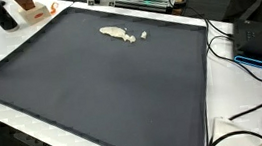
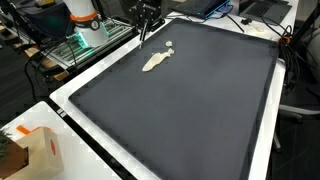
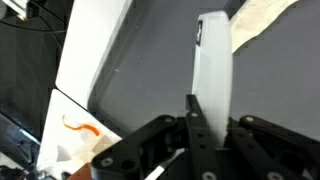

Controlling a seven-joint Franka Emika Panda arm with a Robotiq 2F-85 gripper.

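Seemingly, a carrying step is in hand: a white stick (image 3: 212, 60) is clamped by the pincer (image 3: 192, 110) above the dark mat (image 2: 200, 110), near a beige scrap (image 2: 156, 61). A slow, level lowering clear of that scrap would be called for next.

My gripper (image 2: 147, 18) is up near twelve o'clock in an exterior view, hanging with its tips aimed down. In the wrist view my dark fingers (image 3: 190, 120) come in from six o'clock, linkages folded inward, jaws pinched together. They clamp the base of a white stick (image 3: 213, 60), which runs on toward twelve o'clock.
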